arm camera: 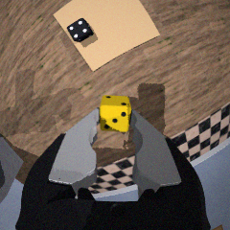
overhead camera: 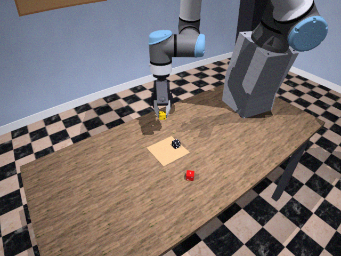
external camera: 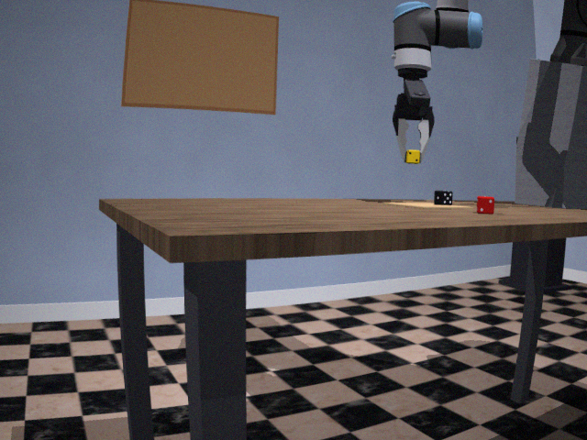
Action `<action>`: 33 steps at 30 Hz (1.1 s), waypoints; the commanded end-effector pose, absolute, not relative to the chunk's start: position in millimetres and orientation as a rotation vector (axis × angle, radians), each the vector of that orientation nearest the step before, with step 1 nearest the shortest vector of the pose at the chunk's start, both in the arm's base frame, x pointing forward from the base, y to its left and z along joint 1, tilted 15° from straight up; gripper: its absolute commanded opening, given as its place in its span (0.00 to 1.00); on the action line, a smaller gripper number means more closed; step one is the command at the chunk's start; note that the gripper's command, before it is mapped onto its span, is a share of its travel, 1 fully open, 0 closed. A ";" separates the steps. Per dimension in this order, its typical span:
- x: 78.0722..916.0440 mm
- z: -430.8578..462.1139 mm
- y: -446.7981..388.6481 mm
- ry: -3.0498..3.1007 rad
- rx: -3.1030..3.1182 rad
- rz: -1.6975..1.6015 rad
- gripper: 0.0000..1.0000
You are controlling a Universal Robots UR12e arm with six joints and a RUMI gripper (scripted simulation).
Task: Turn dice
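Note:
The yellow die (overhead camera: 162,116) (external camera: 413,157) (arm camera: 114,116) is held in the air above the table's back part, behind the mat. My gripper (overhead camera: 162,113) (external camera: 413,153) (arm camera: 114,109) points down, shut on it. In the wrist view three pips show on its upward face; the exterior camera sees a two on its side. The black die (overhead camera: 176,143) (external camera: 443,197) (arm camera: 80,30) sits flat on the tan mat (overhead camera: 163,157) (arm camera: 125,24), close to one edge, with 4 on top. The red die (overhead camera: 189,175) (external camera: 485,204) sits flat on the table off the mat, with 1 on top.
The wooden table (overhead camera: 110,187) (external camera: 284,217) carries the mat and both resting dice. The robot's grey pedestal (overhead camera: 256,82) stands at the table's back right. The table's back edge runs close to the held die.

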State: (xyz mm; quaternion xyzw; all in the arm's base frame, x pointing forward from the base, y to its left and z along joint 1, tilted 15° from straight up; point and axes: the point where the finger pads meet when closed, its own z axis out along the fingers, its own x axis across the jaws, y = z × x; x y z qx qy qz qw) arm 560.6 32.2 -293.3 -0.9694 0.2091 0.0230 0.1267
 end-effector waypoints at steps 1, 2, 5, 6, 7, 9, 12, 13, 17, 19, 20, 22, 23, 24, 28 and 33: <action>565.0 -294.0 31.2 0.462 -2.843 0.050 0.10; 566.8 -294.5 30.8 0.399 -2.852 0.042 0.10; 572.1 -295.9 29.5 0.209 -2.871 0.017 0.10; 572.3 -295.9 29.5 0.204 -2.871 0.016 0.10; 574.1 -296.4 28.9 0.139 -2.875 0.007 0.10; 577.8 -297.4 27.8 0.008 -2.878 -0.010 0.10; 581.5 -298.3 26.6 -0.124 -2.876 -0.028 0.10; 583.3 -298.8 26.0 -0.189 -2.873 -0.036 0.10; 585.1 -299.3 25.3 -0.253 -2.869 -0.045 0.10; 588.7 -300.2 24.0 -0.378 -2.856 -0.061 0.10; 590.4 -300.6 23.3 -0.438 -2.848 -0.069 0.10; 593.9 -301.5 21.8 -0.556 -2.830 -0.085 0.10; 595.5 -301.9 21.1 -0.612 -2.819 -0.092 0.10; 597.1 -302.3 20.4 -0.666 -2.808 -0.099 0.10; 603.2 -303.8 17.7 -0.864 -2.758 -0.125 0.10; 608.4 -305.0 15.2 -1.026 -2.707 -0.146 0.10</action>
